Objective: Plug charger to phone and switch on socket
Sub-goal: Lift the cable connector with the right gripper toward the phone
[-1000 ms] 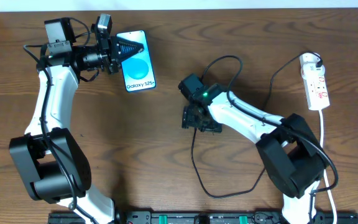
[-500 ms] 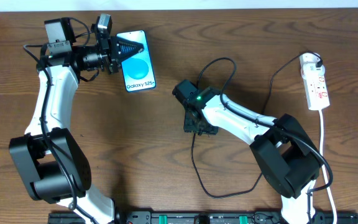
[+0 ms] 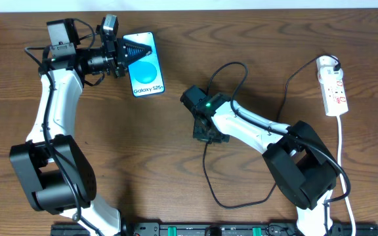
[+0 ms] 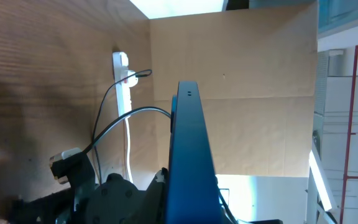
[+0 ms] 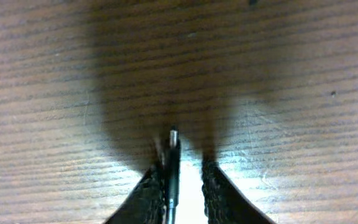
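Note:
The phone (image 3: 147,71), its blue screen facing up, is held up in the air at the back left with my left gripper (image 3: 135,51) shut on its upper left part. Seen from the left wrist, the phone (image 4: 188,143) is edge-on between the jaws. The charger (image 3: 204,172) is a thin black cable looping over the table's middle to the white socket (image 3: 332,85) at the far right. My right gripper (image 3: 208,132) points down at the table on the cable. In the right wrist view the metal-tipped charger plug (image 5: 173,155) rests against the left finger, with a bright gap to the other, so the right gripper (image 5: 182,173) is narrowly open.
The socket's white cord (image 3: 344,157) runs down the right edge toward the front. A dark rail (image 3: 209,229) lines the front edge. In the left wrist view the socket (image 4: 122,81) stands far off before a brown board (image 4: 247,93).
My right gripper's jaws have drawn much closer together around the charger's plug end, and the right arm has shifted slightly left. The left arm and the phone have not moved.

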`<state>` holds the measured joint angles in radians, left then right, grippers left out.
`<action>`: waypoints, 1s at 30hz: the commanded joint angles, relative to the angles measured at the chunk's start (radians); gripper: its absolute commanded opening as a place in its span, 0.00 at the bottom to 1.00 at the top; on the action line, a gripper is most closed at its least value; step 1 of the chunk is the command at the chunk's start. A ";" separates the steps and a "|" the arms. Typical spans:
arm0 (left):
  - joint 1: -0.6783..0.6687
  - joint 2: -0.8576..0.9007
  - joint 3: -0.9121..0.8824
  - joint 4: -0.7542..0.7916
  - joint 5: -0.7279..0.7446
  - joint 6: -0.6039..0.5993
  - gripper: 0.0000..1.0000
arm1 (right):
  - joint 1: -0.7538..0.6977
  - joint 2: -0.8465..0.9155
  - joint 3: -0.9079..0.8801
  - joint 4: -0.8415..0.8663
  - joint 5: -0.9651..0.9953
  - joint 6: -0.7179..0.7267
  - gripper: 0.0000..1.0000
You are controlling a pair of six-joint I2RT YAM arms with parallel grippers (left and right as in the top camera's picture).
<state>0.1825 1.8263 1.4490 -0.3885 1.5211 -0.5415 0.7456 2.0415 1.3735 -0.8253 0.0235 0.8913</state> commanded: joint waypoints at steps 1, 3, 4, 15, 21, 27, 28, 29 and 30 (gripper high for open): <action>0.003 -0.003 0.010 0.000 0.049 0.018 0.07 | 0.008 0.023 0.008 0.003 0.011 0.019 0.09; 0.003 -0.003 0.010 0.000 0.048 0.018 0.08 | 0.008 0.023 0.008 0.003 0.011 0.021 0.03; 0.003 -0.003 0.010 0.000 0.048 0.018 0.07 | 0.008 0.023 0.008 0.004 0.010 0.021 0.01; 0.003 -0.003 0.010 0.000 0.038 0.018 0.07 | -0.053 0.022 0.014 0.084 -0.187 -0.069 0.01; 0.002 -0.003 0.010 0.000 0.030 0.024 0.07 | -0.200 0.022 0.015 0.329 -0.899 -0.404 0.01; -0.006 -0.003 0.010 0.000 -0.028 0.037 0.08 | -0.262 0.022 0.015 0.551 -1.298 -0.444 0.01; -0.008 -0.003 0.010 0.000 -0.038 0.037 0.08 | -0.264 0.022 0.015 0.574 -1.326 -0.444 0.01; -0.010 -0.003 0.010 0.000 -0.049 0.037 0.08 | -0.264 0.022 0.015 0.605 -1.352 -0.444 0.01; -0.010 -0.003 0.010 0.001 -0.053 0.036 0.08 | -0.263 0.022 0.015 0.631 -1.373 -0.443 0.01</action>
<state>0.1791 1.8263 1.4490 -0.3889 1.4750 -0.5205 0.4763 2.0636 1.3777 -0.2337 -1.0916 0.5041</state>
